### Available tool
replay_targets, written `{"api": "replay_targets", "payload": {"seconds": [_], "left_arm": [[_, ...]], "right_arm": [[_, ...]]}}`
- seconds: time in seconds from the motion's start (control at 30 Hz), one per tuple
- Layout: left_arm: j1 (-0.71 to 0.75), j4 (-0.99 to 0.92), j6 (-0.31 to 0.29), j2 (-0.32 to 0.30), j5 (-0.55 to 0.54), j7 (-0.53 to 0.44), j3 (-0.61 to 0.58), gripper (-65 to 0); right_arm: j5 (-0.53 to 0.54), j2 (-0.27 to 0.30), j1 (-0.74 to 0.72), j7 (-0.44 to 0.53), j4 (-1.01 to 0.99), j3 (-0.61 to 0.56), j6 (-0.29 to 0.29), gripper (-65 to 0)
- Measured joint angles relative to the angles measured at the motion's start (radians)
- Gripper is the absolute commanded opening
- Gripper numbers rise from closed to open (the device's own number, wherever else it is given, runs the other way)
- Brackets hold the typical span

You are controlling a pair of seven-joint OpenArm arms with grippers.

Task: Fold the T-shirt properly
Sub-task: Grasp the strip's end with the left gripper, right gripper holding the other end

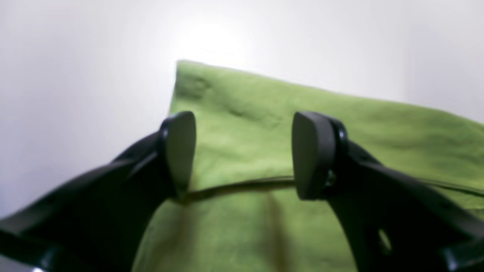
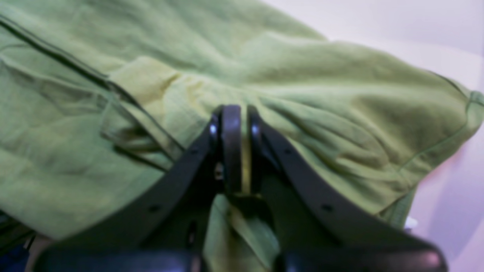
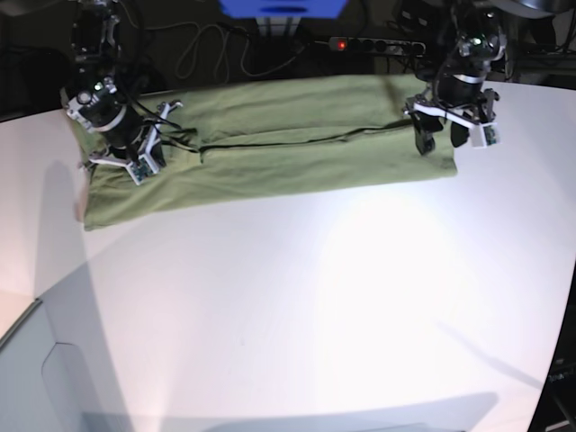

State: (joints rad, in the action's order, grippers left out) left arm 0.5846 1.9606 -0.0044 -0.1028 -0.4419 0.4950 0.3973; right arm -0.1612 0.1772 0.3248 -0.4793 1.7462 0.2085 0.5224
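The olive-green T-shirt [image 3: 288, 148] lies as a long folded band across the back of the white table [image 3: 315, 297]. My right gripper [image 2: 242, 124] is shut on a bunched fold of the T-shirt [image 2: 321, 98] near its left end, and it also shows in the base view [image 3: 146, 155]. My left gripper [image 1: 245, 155] is open just above the T-shirt [image 1: 242, 113] at its right end. A dark fold edge runs between the left gripper's fingers [image 1: 181, 151]. It also shows in the base view [image 3: 439, 142]. The white tag is hidden.
A black power strip [image 3: 378, 43] and loose cables [image 3: 207, 54] lie behind the table's back edge. A blue object [image 3: 283, 7] stands at the top middle. A grey panel [image 3: 18, 378] sits at the front left corner.
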Motion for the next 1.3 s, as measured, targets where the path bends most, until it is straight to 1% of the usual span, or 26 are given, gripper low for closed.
{"api": "replay_targets", "payload": {"seconds": [0.07,0.17,0.37,0.5,0.63,0.77,0.8,0.83,0.97,1.03,1.07,1.13,1.17,1.3], "left_arm": [[0.0,-0.031,0.0,0.003,0.004,-0.014,0.042,-26.8],[-0.003,-0.112,0.008,0.011,0.011,-0.006,0.077,-26.8],[-0.015,-0.155,0.005,0.014,0.007,-0.007,0.075,-26.8],[-0.043,-0.223,0.002,0.018,0.005,-0.014,0.074,-26.8],[-0.054,-0.238,0.001,0.017,0.004,-0.027,0.074,-26.9],[-0.049,-0.233,0.002,0.009,0.008,-0.038,0.032,-27.4],[-0.05,-0.233,0.002,0.008,0.007,-0.039,0.027,-29.3],[-0.051,-0.232,0.002,0.008,0.008,-0.038,0.024,-33.2],[-0.051,-0.238,-0.008,0.008,0.004,-0.032,0.024,-50.9],[-0.051,-0.241,-0.077,0.008,0.016,-0.023,0.027,-57.6],[-0.05,-0.241,-0.107,0.01,0.016,-0.021,0.029,-59.3],[-0.051,-0.241,-0.138,0.014,0.015,-0.019,0.03,-62.3],[-0.051,-0.241,-0.14,0.014,0.015,-0.019,0.031,-65.0],[-0.051,-0.241,-0.14,0.014,0.015,-0.019,0.031,-65.0]], "right_arm": [[0.0,0.0,0.0,0.0,0.0,0.0,0.0,-65.0],[0.0,0.0,0.0,0.0,0.0,0.0,0.0,-65.0],[0.0,0.0,0.0,0.0,0.0,0.0,0.0,-65.0],[0.0,0.0,0.0,0.0,0.0,0.0,0.0,-65.0],[0.0,0.0,0.0,-0.001,0.0,0.0,0.0,-65.0],[0.0,0.0,0.0,0.0,0.0,0.0,0.0,-65.0],[0.0,0.0,0.0,-0.001,0.0,0.0,0.0,-65.0],[0.0,0.0,0.0,0.0,0.0,0.0,0.0,-65.0],[0.0,0.0,0.0,0.0,0.0,0.0,0.0,-65.0],[-0.001,0.0,0.0,0.0,0.0,0.0,0.0,-65.0],[0.0,0.0,0.0,0.0,0.0,0.0,0.0,-65.0],[0.0,0.0,0.0,0.0,0.0,0.0,0.0,-65.0],[-0.001,0.0,-0.003,-0.002,0.0,0.0,0.0,-65.0],[-0.003,0.0,-0.028,-0.002,0.0,0.0,0.0,-65.0]]}}
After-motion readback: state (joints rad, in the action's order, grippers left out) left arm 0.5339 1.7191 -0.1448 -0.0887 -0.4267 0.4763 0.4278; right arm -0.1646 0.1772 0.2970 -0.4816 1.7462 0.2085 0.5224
